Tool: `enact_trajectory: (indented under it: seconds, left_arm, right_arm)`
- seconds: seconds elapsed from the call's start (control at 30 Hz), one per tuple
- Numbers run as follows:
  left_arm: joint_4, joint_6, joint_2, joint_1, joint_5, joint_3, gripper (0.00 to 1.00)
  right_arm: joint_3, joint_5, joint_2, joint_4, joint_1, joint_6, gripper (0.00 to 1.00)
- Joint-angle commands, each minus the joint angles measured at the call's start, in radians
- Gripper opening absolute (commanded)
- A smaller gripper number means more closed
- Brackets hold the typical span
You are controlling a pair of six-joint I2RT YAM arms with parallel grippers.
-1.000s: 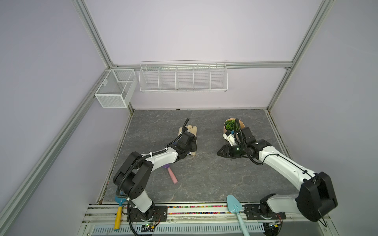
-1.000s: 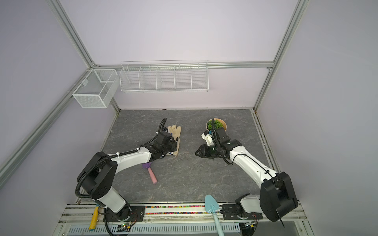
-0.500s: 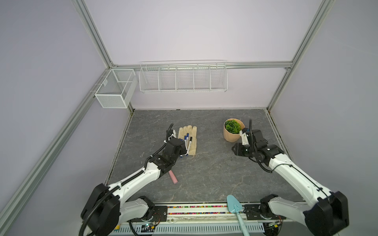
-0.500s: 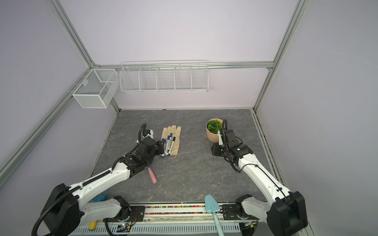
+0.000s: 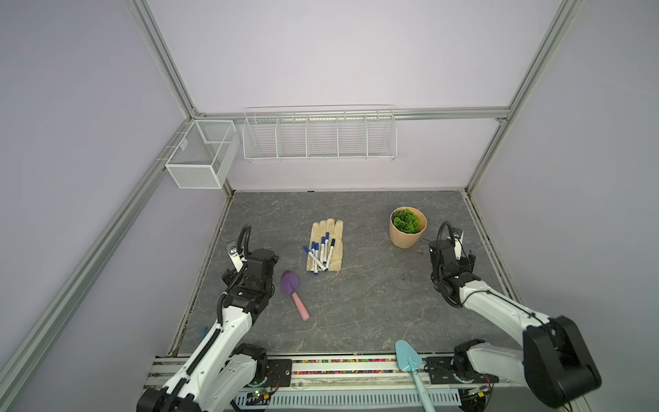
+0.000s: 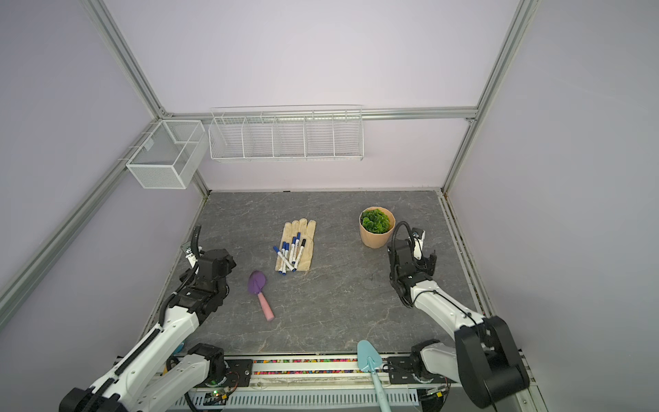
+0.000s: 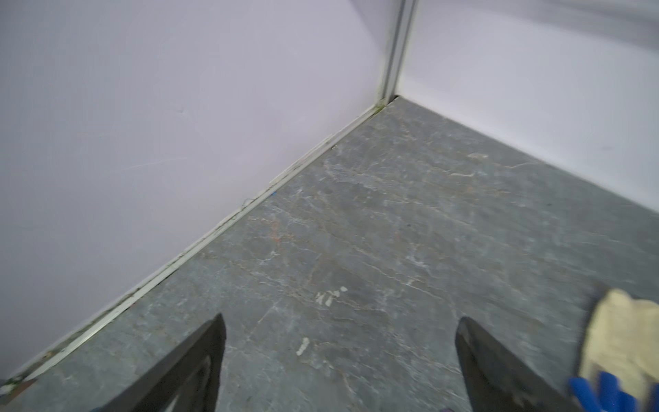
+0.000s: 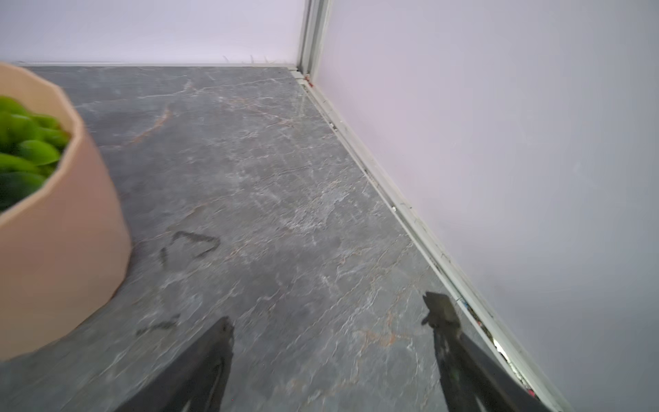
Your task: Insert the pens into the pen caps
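Observation:
Several white pens [image 5: 321,254] [image 6: 290,255] with blue or black ends lie bunched on a beige glove [image 5: 333,246] at mid table. The pen caps cannot be told apart from the pens' coloured ends at this size. My left gripper [image 5: 265,257] [image 6: 221,258] hovers left of the glove, near the left wall. In the left wrist view it [image 7: 341,317] is open over bare table, with the glove [image 7: 620,339] and blue pen ends [image 7: 606,392] at the frame's edge. My right gripper [image 5: 463,260] [image 8: 330,308] stands open and empty by the right wall, beside the pot.
A tan pot with a green plant [image 5: 407,232] [image 8: 53,232] stands at the back right. A purple trowel with a pink handle [image 5: 290,285] lies near the left arm. A teal trowel [image 5: 408,360] rests on the front rail. Wire baskets [image 5: 319,133] hang on the back wall.
Both arms drew back from the middle toward their own side walls, and both grippers opened wide. The pens on the glove, earlier covered by the left gripper, now show.

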Motion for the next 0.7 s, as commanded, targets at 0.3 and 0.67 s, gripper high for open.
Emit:
enact_trajectory:
  seconds: [0.3,0.67]
  left_arm:
    - [0.275,0.064,0.307,0.013,-0.241,-0.013,0.99]
    - [0.899,0.407,0.442,0.021,-0.109,-0.108,0.99]
  right_arm:
    - [-0.041,-0.258,0.184,0.421,0.009,-0.295,0.89]
    - [-0.23,-0.441,0.219,0.899,-0.09,-0.451,0.89]
